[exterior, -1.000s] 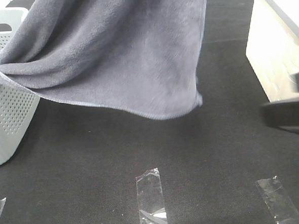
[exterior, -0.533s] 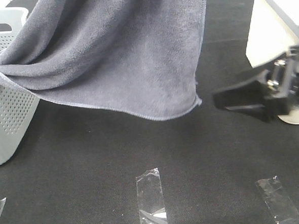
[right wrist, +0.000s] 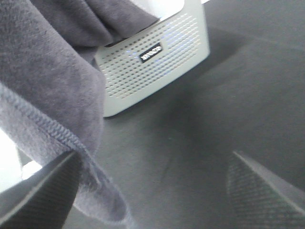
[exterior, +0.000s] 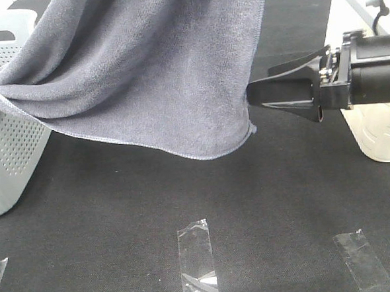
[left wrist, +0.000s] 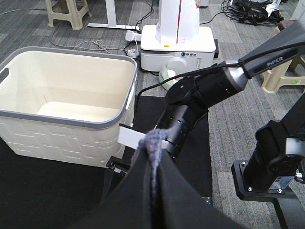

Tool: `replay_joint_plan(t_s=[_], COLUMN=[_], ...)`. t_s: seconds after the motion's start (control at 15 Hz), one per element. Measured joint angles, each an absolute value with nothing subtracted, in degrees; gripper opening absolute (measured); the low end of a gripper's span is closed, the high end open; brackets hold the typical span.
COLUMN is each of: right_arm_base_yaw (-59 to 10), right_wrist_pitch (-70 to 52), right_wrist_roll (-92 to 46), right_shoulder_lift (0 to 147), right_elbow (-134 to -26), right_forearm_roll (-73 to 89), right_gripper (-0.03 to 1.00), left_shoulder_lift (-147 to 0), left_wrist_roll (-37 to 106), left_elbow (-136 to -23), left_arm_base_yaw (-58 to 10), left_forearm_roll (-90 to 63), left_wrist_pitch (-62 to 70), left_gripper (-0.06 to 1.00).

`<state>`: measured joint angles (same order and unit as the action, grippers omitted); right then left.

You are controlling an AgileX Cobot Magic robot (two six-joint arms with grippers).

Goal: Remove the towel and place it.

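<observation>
The grey-lavender towel [exterior: 157, 69] hangs from above the exterior high view, its left part draped over the grey basket [exterior: 3, 151]. My left gripper [left wrist: 153, 148] shows only in the left wrist view, shut on a bunched bit of towel [left wrist: 152, 140]. From the right, my right gripper [exterior: 257, 82] reaches level to the towel's right hem, near its lower corner. In the right wrist view this gripper [right wrist: 152, 191] is open. The towel's stitched hem [right wrist: 47, 124] hangs just inside one of its fingers [right wrist: 43, 191].
A cream basket [left wrist: 62, 95] stands at the right edge of the black table [exterior: 373, 135]. Clear tape strips [exterior: 198, 252] [exterior: 361, 258] lie on the mat near the front. The perforated grey basket [right wrist: 152, 62] stands beyond the towel in the right wrist view.
My right gripper has swung in from the right edge to the towel's right hem. The towel's lower corner has shifted slightly left; the left grip is unchanged.
</observation>
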<state>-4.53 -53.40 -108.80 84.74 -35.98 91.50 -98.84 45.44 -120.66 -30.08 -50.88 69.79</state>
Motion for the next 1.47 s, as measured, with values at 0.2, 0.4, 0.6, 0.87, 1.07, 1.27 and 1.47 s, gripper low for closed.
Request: replay_joint_plan(t_s=[0.2,0.4,0.6,0.87,1.07,1.27,1.47], right_arm_base_yaw=[-4.5,-4.5,-4.5,-4.5,-4.6,-10.1,-11.8], right_wrist_pitch=[-57.4,-60.1,-60.5,-57.7,-58.0,-57.0,-51.6], right_wrist_roll=[-108.8,-106.2,-104.5,-106.6,-107.4,-107.4,-107.4], right_shoulder_lift=[85.3,85.3,85.3,85.3,85.3,85.3,85.3], right_elbow=[-36.0,-36.0,-36.1,-36.1,-36.1,-36.1,-36.1], right_forearm_roll=[88.6,82.9,81.4,85.7,86.4,84.6,85.0], right_gripper=[0.79,0.76,0.75,0.75,0.75,0.75,0.74], left_shoulder_lift=[-98.8,-98.8,-98.8,-98.8,-98.8,-98.8,-98.8], left_wrist_roll=[45.4,45.4,45.4,45.4,45.4,45.4,45.4], left_elbow=[-120.7,-120.7,-120.7,-120.7,-120.7,-120.7,-120.7], left_arm_base_yaw=[-30.1,-30.1,-30.1,-30.1,-30.1,-30.1,-30.1], left_forearm_roll=[-50.9,-50.9,-50.9,-50.9,-50.9,-50.9,-50.9], left_wrist_pitch=[69.8,69.8,69.8,69.8,69.8,69.8,69.8], left_gripper=[0.00,0.00,0.00,0.00,0.00,0.00,0.00])
